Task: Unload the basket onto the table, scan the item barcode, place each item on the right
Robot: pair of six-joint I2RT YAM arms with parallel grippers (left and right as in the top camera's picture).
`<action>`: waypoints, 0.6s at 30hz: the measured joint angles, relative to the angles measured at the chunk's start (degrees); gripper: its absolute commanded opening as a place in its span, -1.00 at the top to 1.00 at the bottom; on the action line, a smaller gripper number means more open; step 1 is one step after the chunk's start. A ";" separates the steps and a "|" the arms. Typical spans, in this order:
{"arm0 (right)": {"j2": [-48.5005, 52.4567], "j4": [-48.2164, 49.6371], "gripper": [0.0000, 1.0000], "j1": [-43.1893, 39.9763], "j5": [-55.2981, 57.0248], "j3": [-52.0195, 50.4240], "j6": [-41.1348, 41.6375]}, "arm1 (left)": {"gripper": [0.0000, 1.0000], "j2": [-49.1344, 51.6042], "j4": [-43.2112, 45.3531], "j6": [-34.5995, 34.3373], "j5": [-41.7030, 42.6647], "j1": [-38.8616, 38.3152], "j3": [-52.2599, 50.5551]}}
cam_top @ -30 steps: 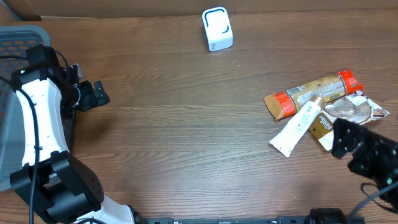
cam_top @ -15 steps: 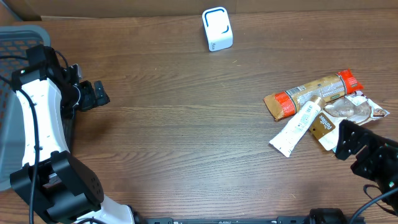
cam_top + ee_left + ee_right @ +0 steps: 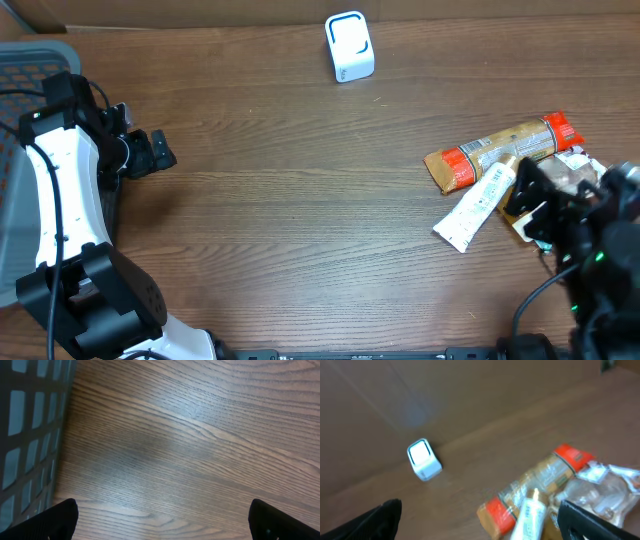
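Packets lie in a small heap at the right side of the dark wood-grain bench (image 3: 300,220). The heap holds a long tan packet with orange-red ends (image 3: 490,152), a white squeeze tube with a gold cap (image 3: 478,208) and a crinkled clear plastic pouch (image 3: 572,168). The tube lies slantwise with its cap end against the long packet, and the pouch touches that packet's right end.

The black right pincer (image 3: 532,198) hangs over the heap just right of the tube, covering part of the pouch. Its fingers stand wide apart and hold nothing. In its wrist view the two dark fingertips sit at the lower corners, with the tube and the long packet showing between them.

A small white box scanner with a blue outline on its face (image 3: 349,46) stands near the far edge of the bench, well apart from the heap.

The left pincer (image 3: 153,154) is at the left side, near a grey lattice basket (image 3: 40,45). It too is spread wide and empty, with only bare wood between its tips in the wrist view.
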 measured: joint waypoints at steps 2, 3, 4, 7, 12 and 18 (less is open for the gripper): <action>-4.66 8.20 -1.00 0.24 0.44 -7.56 0.00 | -0.99 0.02 0.02 0.00 -0.04 0.00 0.00; -6.93 11.17 -1.00 0.26 0.55 -11.13 -0.07 | -0.99 0.02 0.02 0.00 -0.02 0.00 0.00; -9.44 13.49 -1.00 0.26 0.72 -15.10 -0.15 | -0.99 0.02 0.00 0.00 0.02 0.00 0.00; -14.99 22.86 -1.00 0.26 0.96 -24.83 -0.83 | -0.99 0.02 0.00 0.00 0.00 0.00 0.00; -21.46 32.37 -1.00 0.26 1.44 -37.38 -2.38 | -0.99 0.00 0.00 0.00 -0.02 0.00 0.00; -27.04 37.07 -1.00 0.28 -1.29 -45.77 -7.74 | -0.99 0.02 0.00 0.00 -0.02 0.00 0.00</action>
